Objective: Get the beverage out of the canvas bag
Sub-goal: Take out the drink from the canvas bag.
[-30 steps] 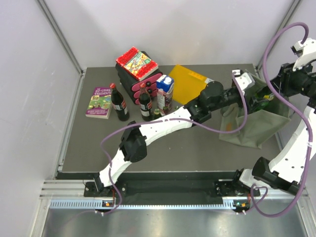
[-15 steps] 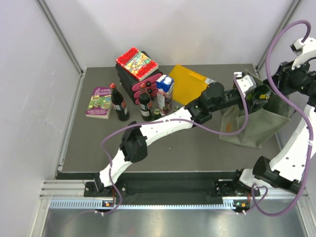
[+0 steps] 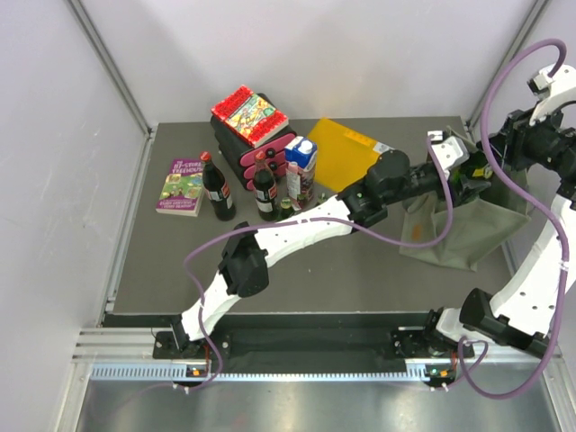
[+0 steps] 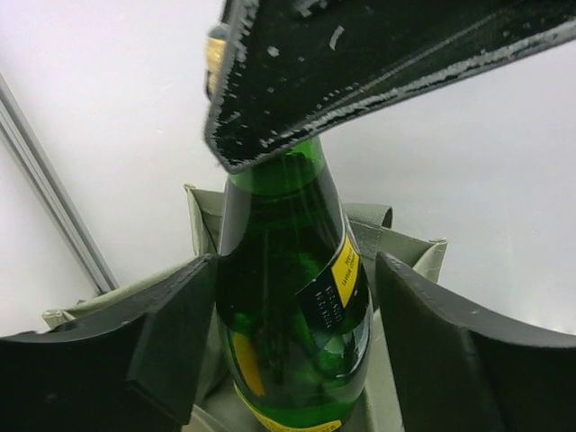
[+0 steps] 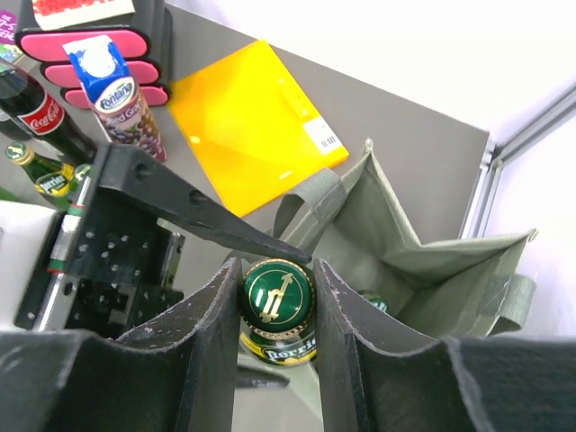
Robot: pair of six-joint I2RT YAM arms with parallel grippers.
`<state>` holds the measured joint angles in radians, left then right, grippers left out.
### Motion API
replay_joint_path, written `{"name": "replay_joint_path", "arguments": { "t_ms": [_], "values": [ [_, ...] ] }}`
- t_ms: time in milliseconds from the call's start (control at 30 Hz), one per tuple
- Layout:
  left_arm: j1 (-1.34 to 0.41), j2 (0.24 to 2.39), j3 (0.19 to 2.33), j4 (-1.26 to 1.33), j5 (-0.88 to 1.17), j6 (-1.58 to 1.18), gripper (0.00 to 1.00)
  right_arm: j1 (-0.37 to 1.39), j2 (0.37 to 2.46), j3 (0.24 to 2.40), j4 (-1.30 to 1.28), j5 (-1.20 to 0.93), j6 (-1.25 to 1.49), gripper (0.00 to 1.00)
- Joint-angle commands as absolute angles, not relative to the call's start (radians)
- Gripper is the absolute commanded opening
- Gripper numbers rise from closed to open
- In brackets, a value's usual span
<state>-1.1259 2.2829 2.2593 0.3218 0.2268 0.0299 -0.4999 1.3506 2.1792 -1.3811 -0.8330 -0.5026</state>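
Observation:
A green glass bottle (image 3: 476,171) with a yellow label stands upright over the mouth of the olive-green canvas bag (image 3: 468,225) at the table's right side. My right gripper (image 5: 276,270) is shut on the bottle's green cap (image 5: 277,295) from above. My left gripper (image 4: 297,265) reaches in from the left, its jaws either side of the bottle's body (image 4: 288,297). The left finger lies against the glass and a narrow gap shows at the right finger. The bag's rim (image 4: 409,245) shows behind. Another green bottle top (image 5: 371,302) shows inside the bag (image 5: 423,243).
At the back left stand two cola bottles (image 3: 216,189) (image 3: 264,187), a juice carton (image 3: 301,166), small green bottles (image 3: 288,205) and a pink-and-black stack (image 3: 252,135). A book (image 3: 182,186) lies left of them. A yellow-orange folder (image 3: 346,148) lies flat beside the bag.
The right gripper has drawn the green bottle a little up and left from the bag mouth, in between the left gripper's fingers. The left arm has hardly moved.

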Motion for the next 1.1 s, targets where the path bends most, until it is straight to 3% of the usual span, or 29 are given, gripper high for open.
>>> {"name": "replay_joint_path", "arguments": {
  "t_ms": [0,67,367,800,900,1000,1067],
  "values": [
    [-1.146,2.256,2.299,0.344,0.262,0.044,0.78,-0.479,1.298,2.2,-1.215,-0.936,-0.495,0.0],
    [-1.149,2.258,2.299,0.334,0.267,0.054,0.84,-0.477,1.295,2.198,-1.212,-0.939,-0.492,0.0],
    [-1.157,2.249,2.295,0.295,0.252,0.101,0.91,-0.477,1.279,2.198,-1.2,-0.968,-0.483,0.0],
    [-1.157,2.237,2.302,0.279,0.192,0.133,0.94,-0.477,1.25,2.181,-1.186,-1.0,-0.474,0.0],
    [-1.157,2.221,2.298,0.296,0.202,0.121,0.89,-0.477,1.253,2.171,-1.196,-1.0,-0.479,0.0],
    [-1.157,2.207,2.295,0.311,0.212,0.098,0.72,-0.476,1.247,2.158,-1.195,-0.996,-0.482,0.0],
    [-1.155,2.191,2.292,0.331,0.218,0.066,0.53,-0.476,1.239,2.149,-1.195,-0.992,-0.485,0.0]
  ]
}}
